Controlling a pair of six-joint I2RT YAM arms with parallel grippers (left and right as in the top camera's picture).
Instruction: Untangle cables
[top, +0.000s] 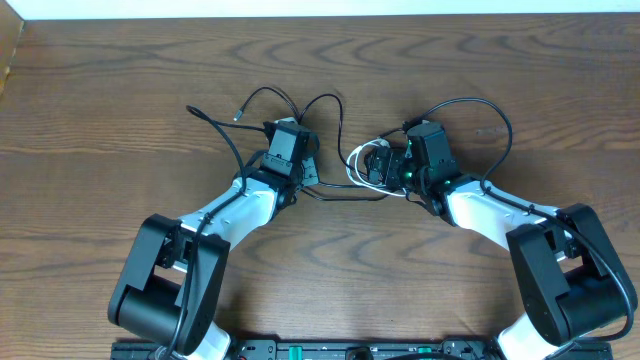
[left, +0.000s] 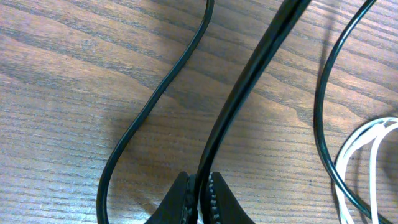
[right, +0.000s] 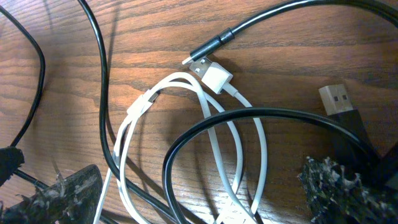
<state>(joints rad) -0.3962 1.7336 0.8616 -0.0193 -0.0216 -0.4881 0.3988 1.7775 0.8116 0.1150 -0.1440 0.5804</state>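
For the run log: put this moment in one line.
left gripper: shut on black cable | right gripper: open above white cable | status: not yet untangled

No legible text, label or sign anywhere.

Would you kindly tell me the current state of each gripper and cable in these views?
left gripper: shut on the black cable.
right gripper: open, holding nothing, above the white cable.
black cable: pinched by the left gripper, with one loop crossing the white cable.
white cable: coiled in loops on the table, not held, tangled with the black cable.
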